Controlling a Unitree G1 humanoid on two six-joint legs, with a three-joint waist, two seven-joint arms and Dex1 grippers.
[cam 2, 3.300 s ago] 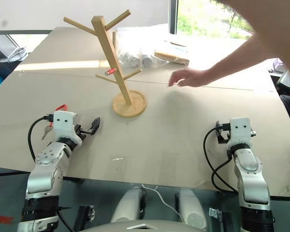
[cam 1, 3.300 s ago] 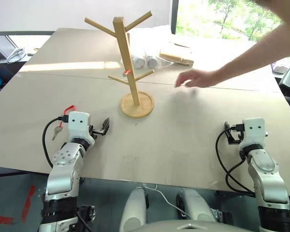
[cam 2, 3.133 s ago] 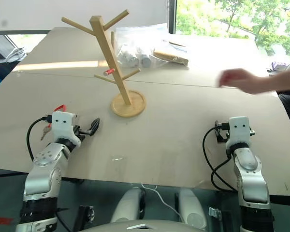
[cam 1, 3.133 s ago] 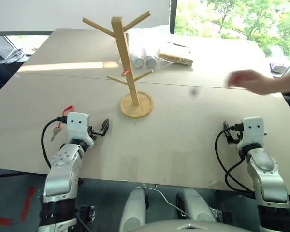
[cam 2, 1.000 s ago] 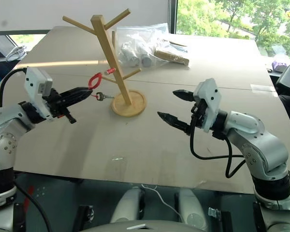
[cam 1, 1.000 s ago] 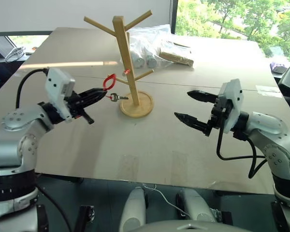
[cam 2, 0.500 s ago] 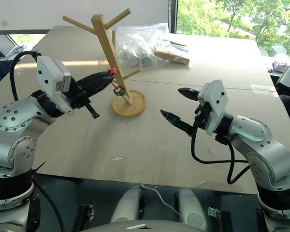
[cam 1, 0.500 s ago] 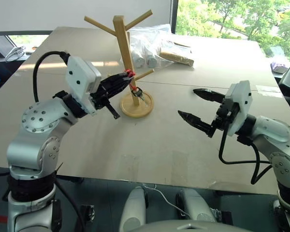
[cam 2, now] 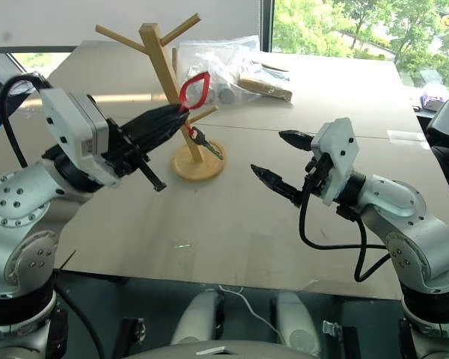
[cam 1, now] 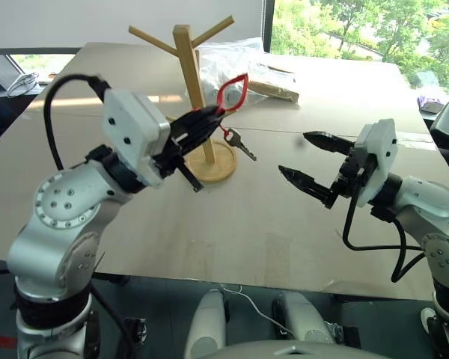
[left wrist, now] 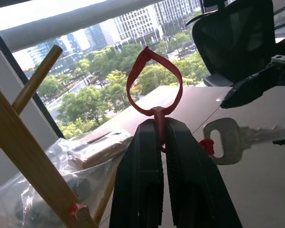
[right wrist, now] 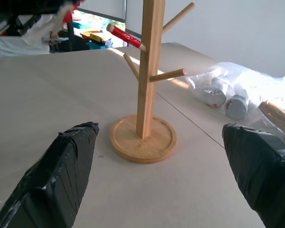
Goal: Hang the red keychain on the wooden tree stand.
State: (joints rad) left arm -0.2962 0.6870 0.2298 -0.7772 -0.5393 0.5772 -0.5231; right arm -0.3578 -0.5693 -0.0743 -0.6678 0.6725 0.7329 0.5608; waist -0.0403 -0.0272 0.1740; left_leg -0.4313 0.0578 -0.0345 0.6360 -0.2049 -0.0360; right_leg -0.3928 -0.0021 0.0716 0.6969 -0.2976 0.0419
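Two black fingers of my left gripper [cam 1: 207, 117] are pressed together on the red keychain [cam 1: 231, 91], pinching its stem at centre frame. It's a thin red teardrop loop standing up, with a grey key [cam 1: 239, 143] dangling beneath. A second ago it hung in front of the wooden tree stand [cam 1: 198, 97]; now it sits right of the post, higher. My right gripper [cam 1: 308, 159], centre-right, stays spread wide. Bagged items [cam 2: 232, 71] lie at upper centre of the beige table [cam 1: 247, 217], with trees outside the window.

The left gripper [cam 2: 176, 114] pinches the red keychain [cam 2: 194, 89] beside the wooden tree stand [cam 2: 170, 82]; the right gripper [cam 2: 277, 159] hovers with fingers apart.
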